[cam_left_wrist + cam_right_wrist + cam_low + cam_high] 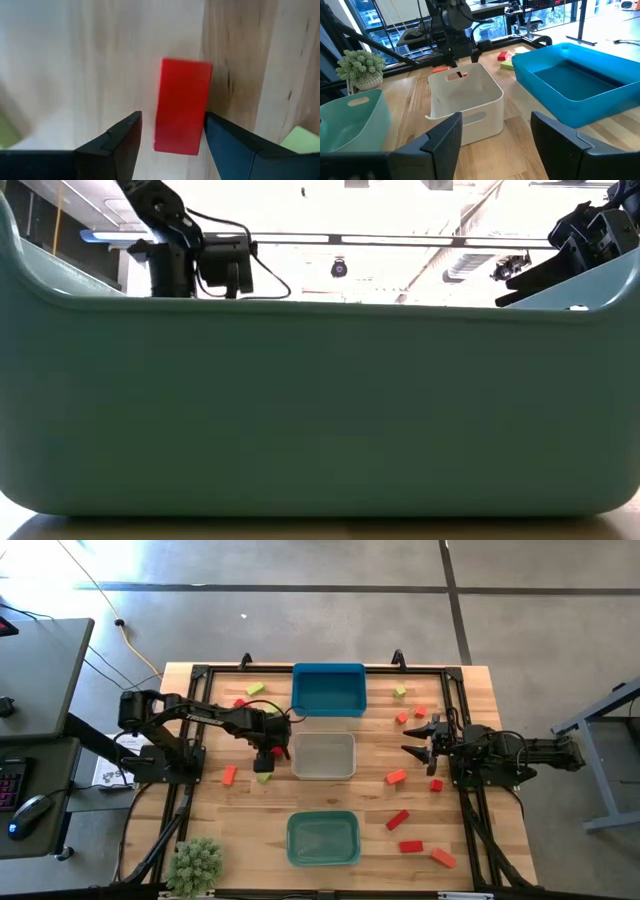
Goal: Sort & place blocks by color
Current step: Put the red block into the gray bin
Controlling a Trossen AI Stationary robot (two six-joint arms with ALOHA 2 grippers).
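Note:
A red block (182,105) lies flat on the wooden table, just left of the clear-grey bin (322,756). My left gripper (172,115) points down over it, open, with one finger on each long side of the block; I see no hold. In the high view this gripper (272,753) hides most of the block. A yellow-green block (263,777) and an orange block (229,776) lie close by on the near side. My right gripper (415,742) waits open at the table's right, level and holding nothing.
A blue bin (328,690) stands at the far middle and a teal bin (323,838) at the near middle; the teal wall (320,400) fills the low view. Several red, orange and yellow-green blocks are scattered on the right half. A small plant (195,862) sits at the near left corner.

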